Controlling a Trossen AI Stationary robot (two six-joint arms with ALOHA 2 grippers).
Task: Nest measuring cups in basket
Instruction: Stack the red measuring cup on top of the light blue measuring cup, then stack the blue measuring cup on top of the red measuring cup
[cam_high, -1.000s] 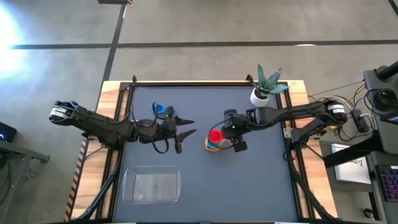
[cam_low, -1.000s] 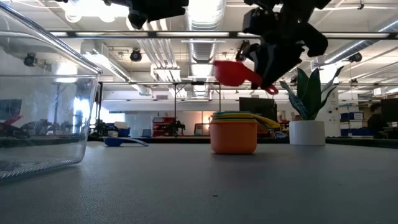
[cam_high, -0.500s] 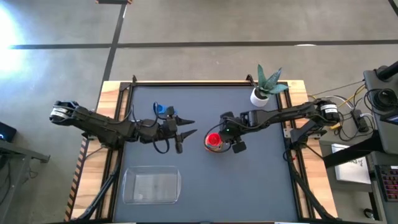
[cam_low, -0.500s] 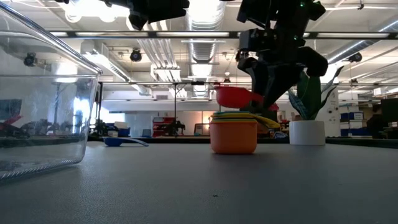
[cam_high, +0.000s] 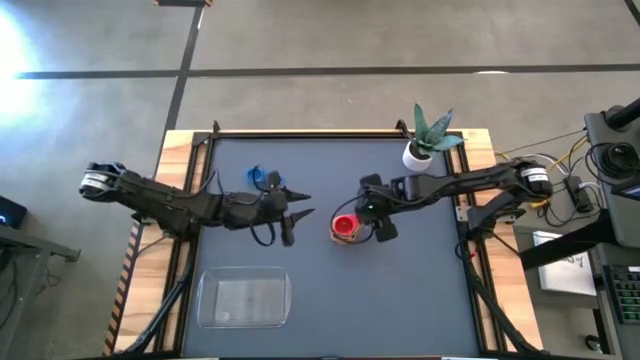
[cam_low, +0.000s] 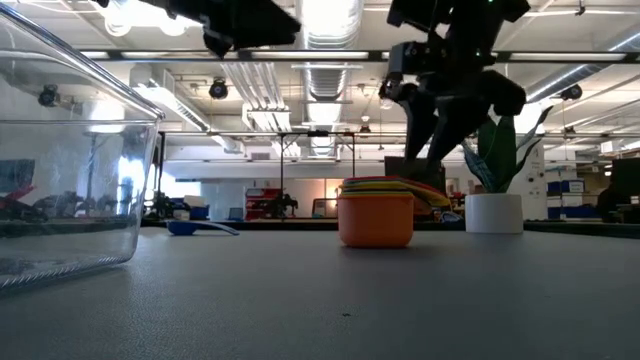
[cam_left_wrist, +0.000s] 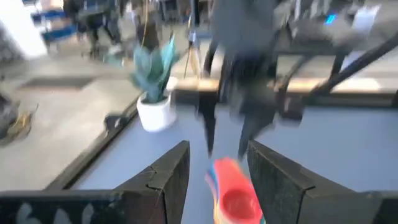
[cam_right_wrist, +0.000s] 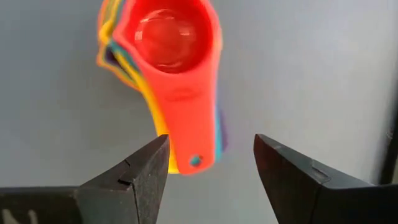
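Note:
A nested stack of measuring cups (cam_high: 343, 228) stands mid-table, an orange cup (cam_low: 375, 219) outermost and a red cup (cam_right_wrist: 171, 53) on top, with yellow, teal and purple edges showing under it. My right gripper (cam_high: 366, 223) is open and empty just right of the stack, its fingers (cam_right_wrist: 134, 177) on either side of the red handle, apart from it. A blue cup (cam_high: 262, 178) lies alone at the back left. My left gripper (cam_high: 304, 204) is open and empty, left of the stack. The clear basket (cam_high: 243, 298) sits empty at the front left.
A white plant pot (cam_high: 417, 155) with a green plant stands at the back right, close behind the right arm. The basket's clear wall (cam_low: 70, 170) fills the low view's left side.
My right gripper lowered the red cup onto the stack, let go of it and drew back a little. The left arm stayed almost still.

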